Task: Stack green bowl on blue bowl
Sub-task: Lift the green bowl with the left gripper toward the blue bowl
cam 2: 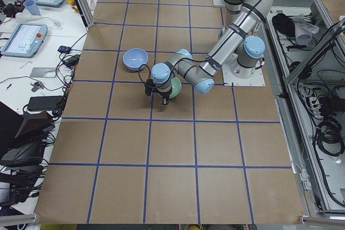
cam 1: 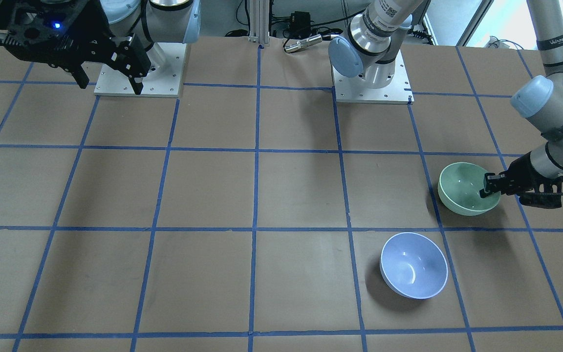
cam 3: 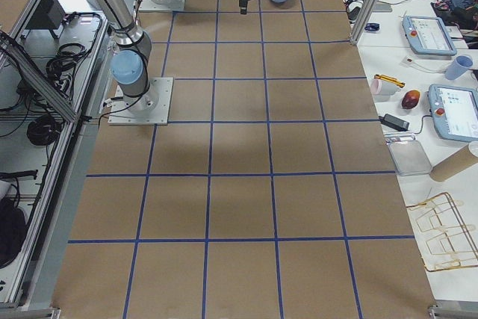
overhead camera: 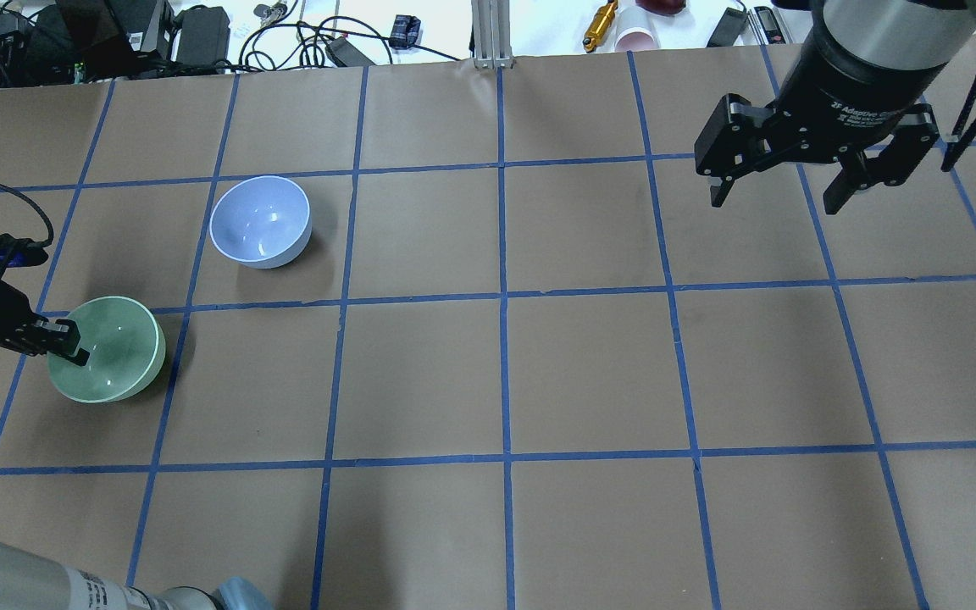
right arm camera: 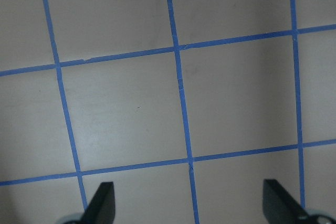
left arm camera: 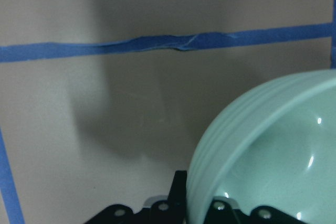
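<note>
Gridded table (overhead camera: pixel 590 373), green bowl (overhead camera: pixel 124 339) — rim pinched by left gripper (overhead camera: pixel 74 347)

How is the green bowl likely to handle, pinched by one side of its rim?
The green bowl looks rigid and light, plastic-like, so it probably keeps its shape. Its glossy surface may slip in the left gripper. Held at one edge only, it will likely hang tilted.
</note>
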Available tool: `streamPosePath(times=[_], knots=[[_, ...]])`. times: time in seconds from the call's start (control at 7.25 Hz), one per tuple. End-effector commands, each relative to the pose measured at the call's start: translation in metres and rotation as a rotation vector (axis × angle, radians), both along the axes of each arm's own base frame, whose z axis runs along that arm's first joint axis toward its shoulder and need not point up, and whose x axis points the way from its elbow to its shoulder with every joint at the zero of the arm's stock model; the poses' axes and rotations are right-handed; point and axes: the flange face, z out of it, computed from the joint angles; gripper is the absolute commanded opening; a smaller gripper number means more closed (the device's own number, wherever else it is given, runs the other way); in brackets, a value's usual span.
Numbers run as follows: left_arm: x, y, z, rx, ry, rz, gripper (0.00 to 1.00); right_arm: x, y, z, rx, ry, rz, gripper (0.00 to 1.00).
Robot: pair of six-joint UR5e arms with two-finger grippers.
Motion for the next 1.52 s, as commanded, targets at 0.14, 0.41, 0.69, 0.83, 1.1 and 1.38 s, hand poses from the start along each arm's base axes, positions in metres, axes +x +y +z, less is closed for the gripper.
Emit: streamPosePath(times=[0.14,0.41,0.69,0.83,1.1,1.38], knots=[[0.0,-0.002,0.006,-0.018,0.007,0.007,0.0,0.0,0.0,0.0,0.0,0.0,0.0,1.0],[0.004,-0.009,0.018,-0.047,0.021,0.014,0.0,0.0,0.0,0.0,-0.002,0.0,0.0,1.0],[0.004,-0.011,0.033,-0.057,0.061,0.025,0.0,0.0,0.0,0.0,0.001,0.0,0.0,1.0],[0.006,-0.015,0.044,-0.056,0.077,0.027,0.0,0.0,0.0,0.0,0.0,0.0,0.0,1.0],[0.011,-0.03,0.065,-0.07,0.123,0.033,0.0,0.0,0.0,0.0,-0.002,0.0,0.0,1.0],[0.002,-0.036,0.062,-0.058,0.151,0.083,0.0,0.0,0.0,0.0,0.0,0.0,0.0,1.0]])
